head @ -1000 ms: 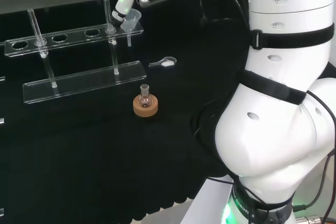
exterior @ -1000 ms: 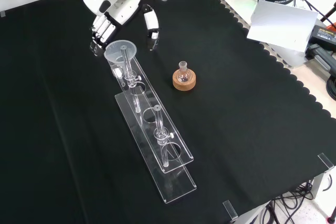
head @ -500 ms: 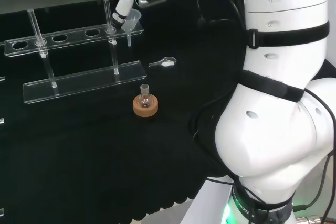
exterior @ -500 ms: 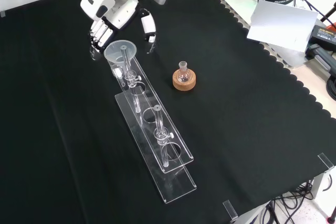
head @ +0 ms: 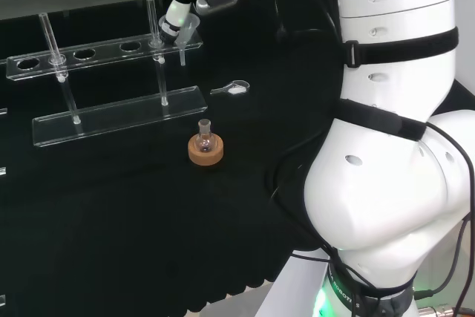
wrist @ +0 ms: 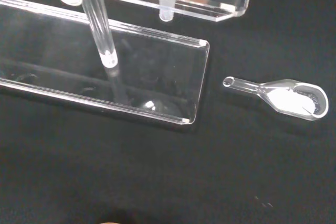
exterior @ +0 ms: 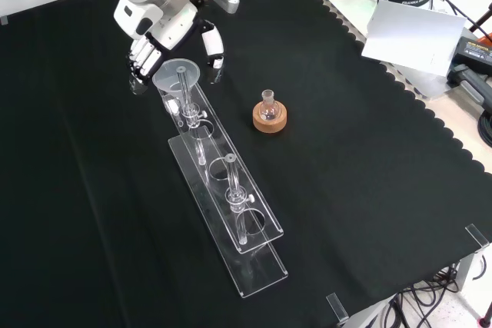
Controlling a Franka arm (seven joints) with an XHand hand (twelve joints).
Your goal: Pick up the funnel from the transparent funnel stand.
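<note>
A clear funnel [exterior: 176,78] sits in the end hole of the transparent stand [exterior: 258,266], at the stand's far end in the front view. In the head view the funnel [head: 187,29] is at the right end of the stand's top shelf [head: 104,53]. The hand [exterior: 164,24] hovers just behind the funnel, open; its fingers [exterior: 141,57] are to the funnel's left and the thumb [exterior: 214,45] to its right, neither closed on it. The hand [head: 178,11] overlaps the funnel's rim in the head view. The wrist view shows the funnel's stem [wrist: 166,10] below the shelf and the stand's base plate [wrist: 63,61].
A small round flask on a cork ring [exterior: 269,116] stands right of the stand in the front view. A clear scoop holding white powder [wrist: 286,96] lies on the cloth near the stand's end, also in the head view [head: 231,89]. White arm links [head: 393,146] take up the head view's right.
The hand has shifted slightly down and left in the front view, and the arm's links have moved left in the head view. The funnel and stand have not moved.
</note>
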